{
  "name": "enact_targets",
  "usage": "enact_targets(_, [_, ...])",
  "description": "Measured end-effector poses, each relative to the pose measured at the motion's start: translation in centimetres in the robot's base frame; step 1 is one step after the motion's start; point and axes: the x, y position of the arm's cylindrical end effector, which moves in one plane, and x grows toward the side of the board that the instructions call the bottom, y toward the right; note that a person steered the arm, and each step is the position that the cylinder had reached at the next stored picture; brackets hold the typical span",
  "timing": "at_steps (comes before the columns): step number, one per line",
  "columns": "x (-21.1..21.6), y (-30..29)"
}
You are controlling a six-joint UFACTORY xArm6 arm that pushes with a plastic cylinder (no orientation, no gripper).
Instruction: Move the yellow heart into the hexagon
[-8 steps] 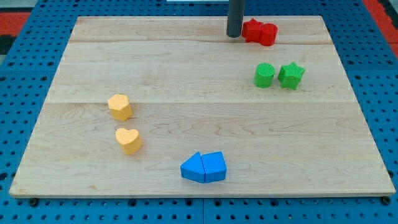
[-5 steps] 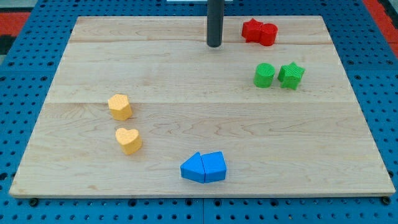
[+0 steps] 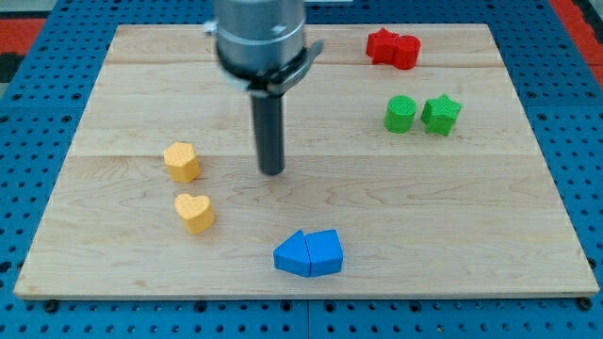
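The yellow heart [image 3: 195, 212] lies on the wooden board [image 3: 452, 207] at the lower left. The yellow hexagon [image 3: 182, 161] sits just above it, a small gap between them. My tip [image 3: 271, 171] rests on the board near the middle, to the right of the yellow hexagon and up and to the right of the yellow heart, touching neither.
Two blue blocks [image 3: 309, 253] sit touching at the bottom centre. A green cylinder [image 3: 400, 114] and a green star [image 3: 441, 114] stand at the right. Two red blocks [image 3: 393, 48] touch at the top right. Blue pegboard [image 3: 38, 56] surrounds the board.
My tip has moved from the top of the board, near the red blocks, down and left to the middle. No block has moved.
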Motion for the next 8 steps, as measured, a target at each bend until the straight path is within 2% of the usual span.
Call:
enact_targets(1, [5.5,-2.7])
enact_targets(2, [6.8,-9.8])
enact_targets(3, [6.7,-10.6])
enact_targets(4, [5.2,-7.1])
enact_targets(7, [1.4,-7.4])
enact_targets(8, [-2.7,-5.1])
